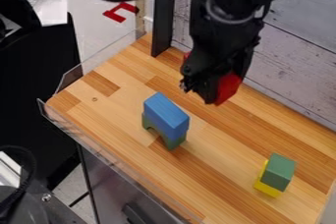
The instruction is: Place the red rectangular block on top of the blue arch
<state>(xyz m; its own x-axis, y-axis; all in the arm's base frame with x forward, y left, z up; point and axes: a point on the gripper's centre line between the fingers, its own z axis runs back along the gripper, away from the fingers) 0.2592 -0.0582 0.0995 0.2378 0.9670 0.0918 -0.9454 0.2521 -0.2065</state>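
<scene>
When the table (105, 112) is viewed from left to right, a clear guard (62, 134) is found along its left edge. Right of this, a blue block (166, 112) is seated on a green arch (175, 143), by which it is fully supported; the arch is stood upright on its legs. A black post (163, 19) is located at the rear edge. Farther right, the gripper (209, 95) is suspended over the rear of the table, with its fingers closed about the red block (228, 88). The red block is thus held above the wood, behind and to the right of the blue block, and apart from it. Near the right front, a green block (279, 170) is stacked on a yellow block (267, 189). At the rear, the table is bordered by a planked wall (295, 66).
</scene>
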